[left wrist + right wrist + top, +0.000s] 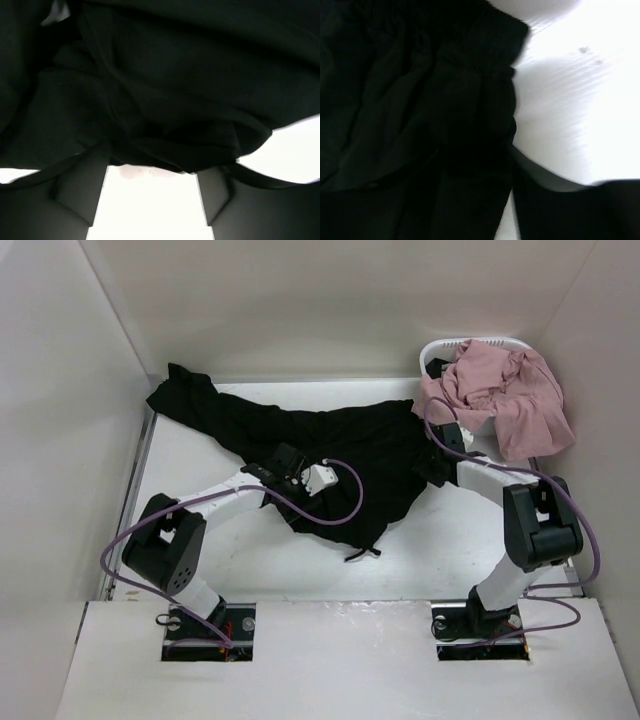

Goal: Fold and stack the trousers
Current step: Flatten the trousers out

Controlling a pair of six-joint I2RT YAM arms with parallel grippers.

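The black trousers (340, 435) lie crumpled across the table, one leg reaching to the far left corner. My left gripper (283, 462) sits low over their middle. In the left wrist view it (152, 169) is open: bare white table shows between the fingers (80, 192) and the cloth (175, 90) bunches right at the fingertips. My right gripper (432, 472) is at the trousers' right edge. In the right wrist view the gathered waistband (410, 100) covers the left side. Both fingers show, with a thin strip of table between them.
A white basket (450, 345) stands at the back right with a dusty-pink garment (500, 390) spilling over its rim, close behind my right arm. White walls enclose the table on the left, back and right. A drawstring end (362, 553) pokes out at the trousers' near edge.
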